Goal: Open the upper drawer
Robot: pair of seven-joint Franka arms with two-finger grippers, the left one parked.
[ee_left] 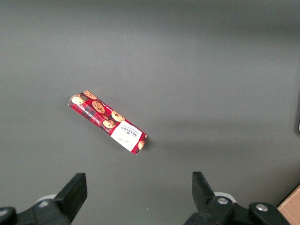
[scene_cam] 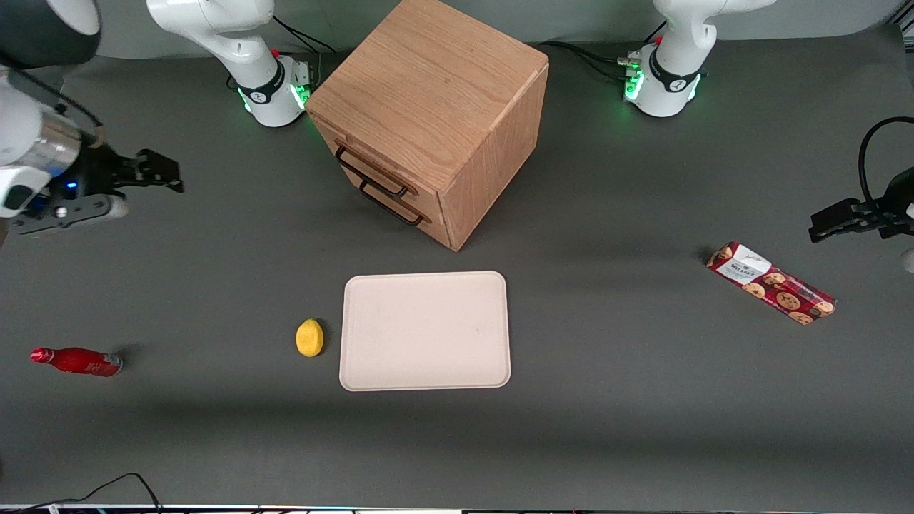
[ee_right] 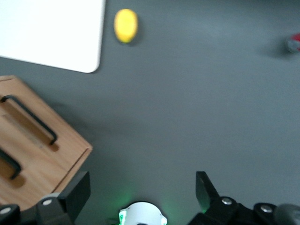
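The upper drawer is the topmost of two in a light-oak cabinet and sits flush with the cabinet front. Its black bar handle lies above the bottom drawer's matching handle. In the right wrist view only an end of the upper handle shows, with the bottom drawer's handle beside it. My right gripper hovers above the table toward the working arm's end, well apart from the cabinet front. The gripper is open, with nothing between its fingers.
A cream tray lies nearer the front camera than the cabinet, with a yellow lemon beside it. A red bottle lies toward the working arm's end. A red cookie box lies toward the parked arm's end.
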